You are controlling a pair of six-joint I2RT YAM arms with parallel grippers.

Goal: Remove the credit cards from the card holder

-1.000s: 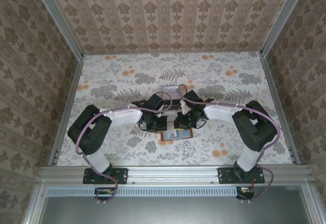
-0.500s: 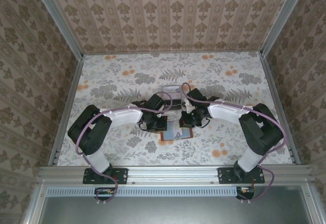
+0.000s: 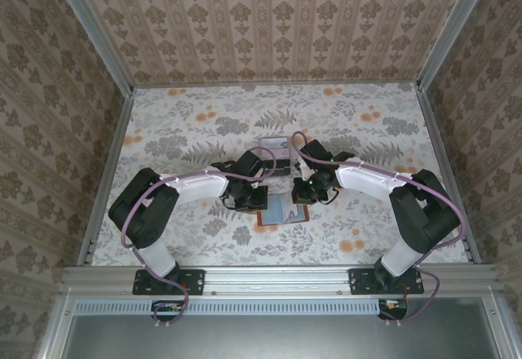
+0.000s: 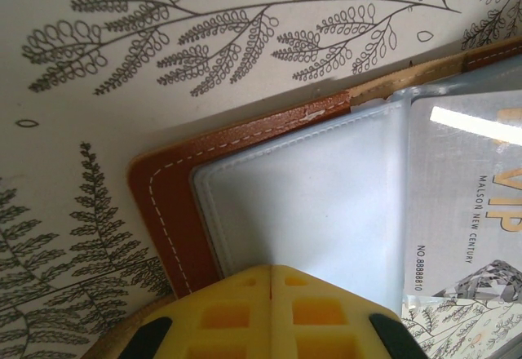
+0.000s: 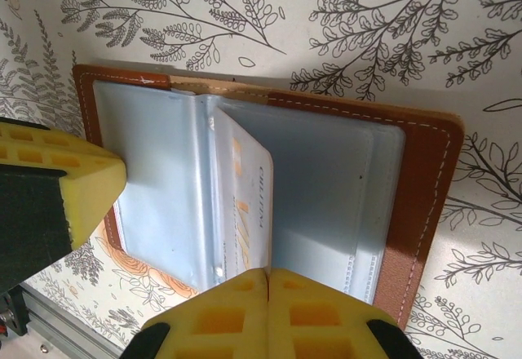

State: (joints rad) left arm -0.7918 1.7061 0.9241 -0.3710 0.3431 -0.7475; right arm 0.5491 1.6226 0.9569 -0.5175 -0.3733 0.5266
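Right wrist: holder [image 5: 424, 181] is laid open on the counter [image 5: 391, 33], a card [image 5: 246, 204] sleeved at its fold. Left tool [image 4: 271, 276] and right tool [image 5: 267, 279] are closed nearly pad-to-pad on the holder, something thin most likely gripped in each. Removal is judged pending: the card's edge must be pinched and drawn out.

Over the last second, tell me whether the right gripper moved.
Yes. The right gripper shifted rightward off the card holder's middle, baring more of its pale panel.
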